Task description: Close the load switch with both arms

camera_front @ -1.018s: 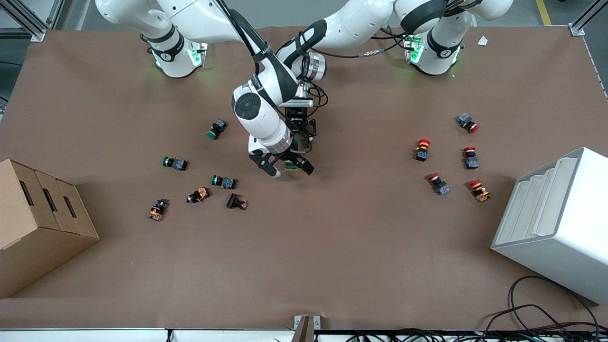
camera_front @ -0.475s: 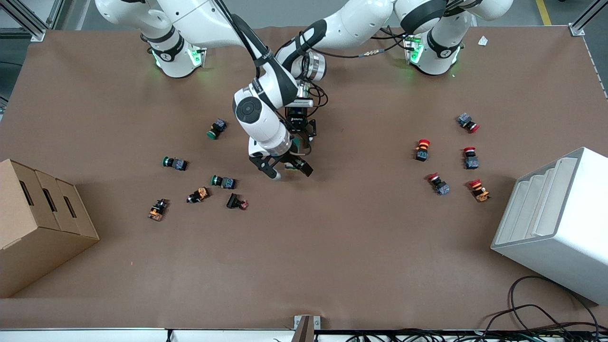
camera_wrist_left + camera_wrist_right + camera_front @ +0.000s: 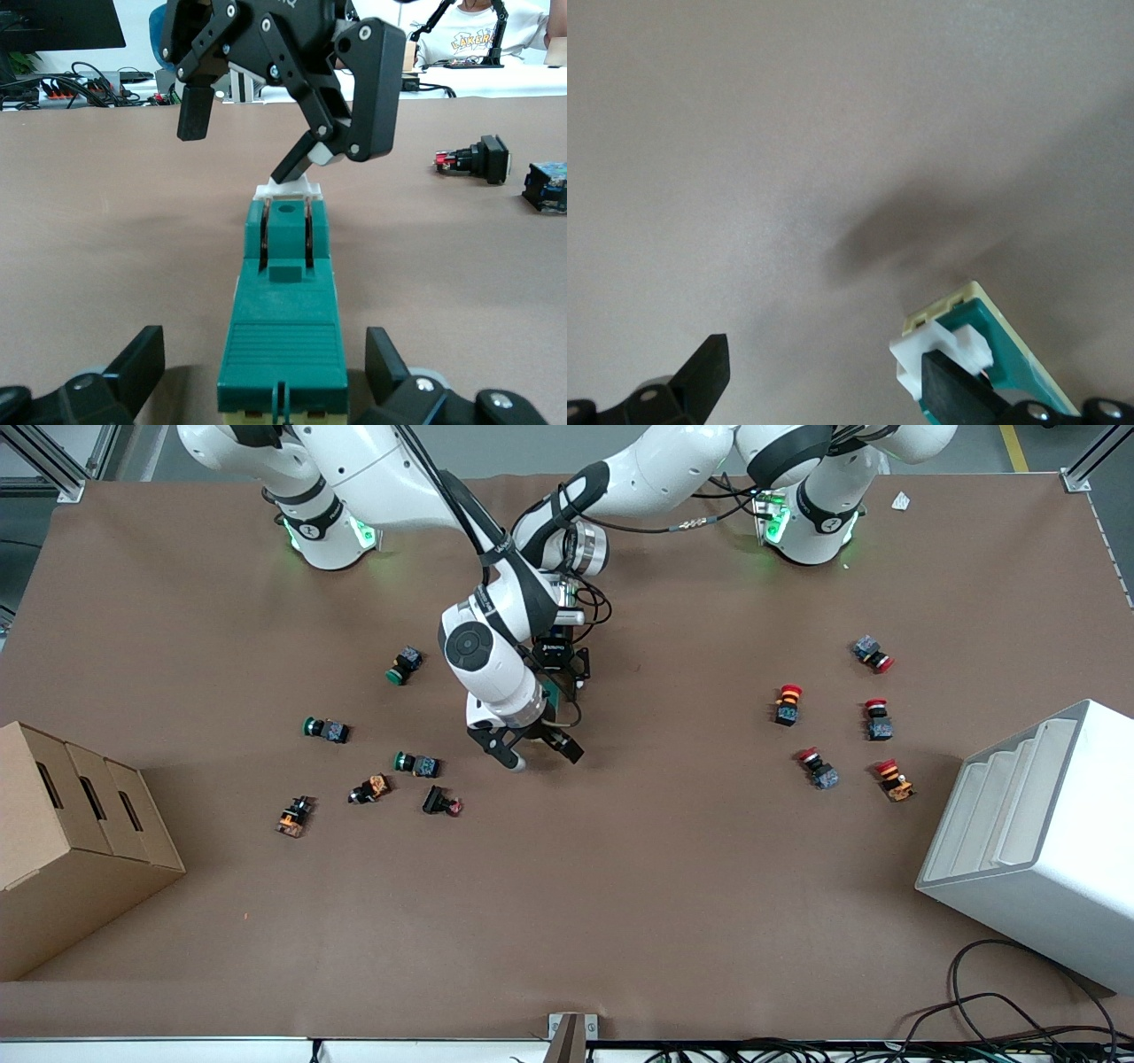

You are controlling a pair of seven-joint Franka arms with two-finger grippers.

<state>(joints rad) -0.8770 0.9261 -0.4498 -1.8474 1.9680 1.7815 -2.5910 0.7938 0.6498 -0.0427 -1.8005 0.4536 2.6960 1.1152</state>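
Note:
The load switch (image 3: 283, 310), a dark-green block with a white lever (image 3: 288, 188) at one end, lies flat on the brown table. My left gripper (image 3: 266, 354) is open, one finger on each side of the block with a gap on both sides. My right gripper (image 3: 248, 142) is open above the lever end, and one fingertip (image 3: 306, 168) touches the lever. In the right wrist view, my right gripper (image 3: 828, 372) has that finger on the lever (image 3: 939, 347). In the front view the right gripper (image 3: 539, 751) and left gripper (image 3: 560, 677) hide most of the switch (image 3: 553, 690).
Green and orange push-buttons (image 3: 416, 763) lie toward the right arm's end, near a cardboard box (image 3: 71, 841). Red push-buttons (image 3: 788, 704) lie toward the left arm's end, near a white stepped rack (image 3: 1036, 841). A black button (image 3: 474, 159) lies close to the switch.
My right gripper has shifted slightly toward the front camera over the switch's lever end. The left arm has not moved.

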